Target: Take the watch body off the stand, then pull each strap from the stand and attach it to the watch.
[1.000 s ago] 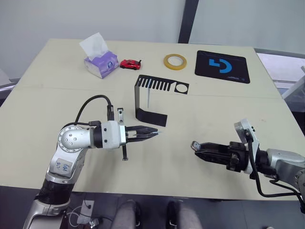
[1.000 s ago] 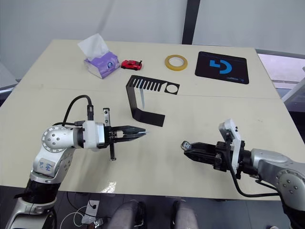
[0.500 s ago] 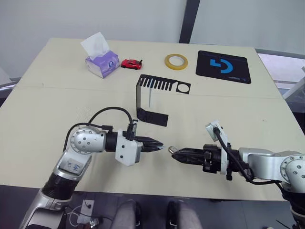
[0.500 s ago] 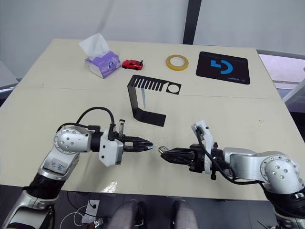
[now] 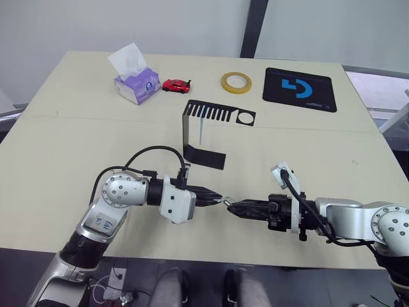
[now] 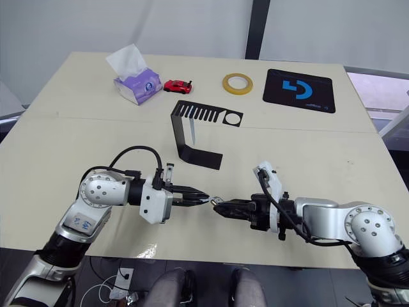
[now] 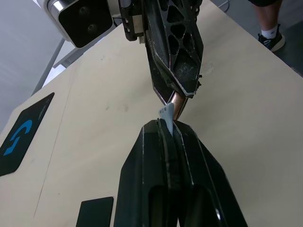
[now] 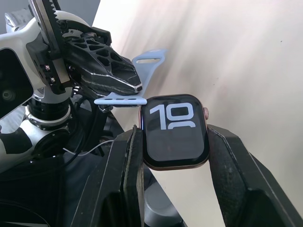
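Both arms reach inward, left hand (image 5: pixel 220 199) and right hand (image 5: pixel 231 206) clamped, fingertips nearly touching.

Over the near part of the table (image 5: pixel 64 134) the left gripper (image 5: pixel 216 199) and the right gripper (image 5: pixel 234 206) point at each other, tips almost meeting, with a smartwatch in the right one and a pale blue strap in the left. Behind them stands the black stand (image 5: pixel 208 131), one pale strap (image 5: pixel 200 132) hanging from its slotted top. Along the far edge sit a tissue box (image 5: pixel 135 81), red toy car (image 5: pixel 175 85), tape roll (image 5: pixel 236 82) and black mat (image 5: pixel 299 89).
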Available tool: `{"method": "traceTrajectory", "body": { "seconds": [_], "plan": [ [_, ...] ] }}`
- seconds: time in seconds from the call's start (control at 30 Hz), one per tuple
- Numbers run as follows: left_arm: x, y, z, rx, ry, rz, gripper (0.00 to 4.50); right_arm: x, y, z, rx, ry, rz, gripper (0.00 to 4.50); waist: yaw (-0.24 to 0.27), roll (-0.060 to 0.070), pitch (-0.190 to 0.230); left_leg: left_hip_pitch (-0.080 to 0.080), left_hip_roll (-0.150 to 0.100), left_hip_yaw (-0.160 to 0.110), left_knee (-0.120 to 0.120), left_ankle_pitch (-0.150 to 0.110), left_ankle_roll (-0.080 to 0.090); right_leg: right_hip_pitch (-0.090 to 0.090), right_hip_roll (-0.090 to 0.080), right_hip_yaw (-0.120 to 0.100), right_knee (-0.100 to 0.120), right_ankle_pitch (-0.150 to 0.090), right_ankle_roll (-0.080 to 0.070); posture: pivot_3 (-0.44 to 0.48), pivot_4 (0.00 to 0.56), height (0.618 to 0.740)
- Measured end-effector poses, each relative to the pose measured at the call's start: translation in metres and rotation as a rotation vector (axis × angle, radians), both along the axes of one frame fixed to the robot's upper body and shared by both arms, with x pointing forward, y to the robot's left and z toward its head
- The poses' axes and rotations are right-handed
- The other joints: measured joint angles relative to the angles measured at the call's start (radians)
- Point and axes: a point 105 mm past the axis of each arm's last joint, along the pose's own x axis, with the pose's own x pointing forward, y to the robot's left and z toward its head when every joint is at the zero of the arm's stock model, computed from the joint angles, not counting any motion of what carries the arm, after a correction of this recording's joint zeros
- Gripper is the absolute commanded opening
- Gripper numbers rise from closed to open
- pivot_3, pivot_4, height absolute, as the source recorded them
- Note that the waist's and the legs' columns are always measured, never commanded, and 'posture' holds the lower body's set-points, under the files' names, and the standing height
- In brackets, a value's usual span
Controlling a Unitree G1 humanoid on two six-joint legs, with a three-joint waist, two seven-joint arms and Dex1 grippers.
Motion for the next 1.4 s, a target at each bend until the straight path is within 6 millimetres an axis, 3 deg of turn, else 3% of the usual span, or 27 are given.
{"method": "traceTrajectory", "body": {
  "seconds": [1.4],
  "plan": [
    [0.0027,0.0024,-0.0022,0.000,0.022,0.029,0.00,0.0023,-0.0020,-0.0019,-0.007,0.000,-0.012,1.54,0.000,0.000,0.000,0.000,0.000,0.000,0.000,0.000,0.000,0.000,0.000,0.000,0.000,0.000,0.000,0.000,0.150,0.740]
  ]
}}
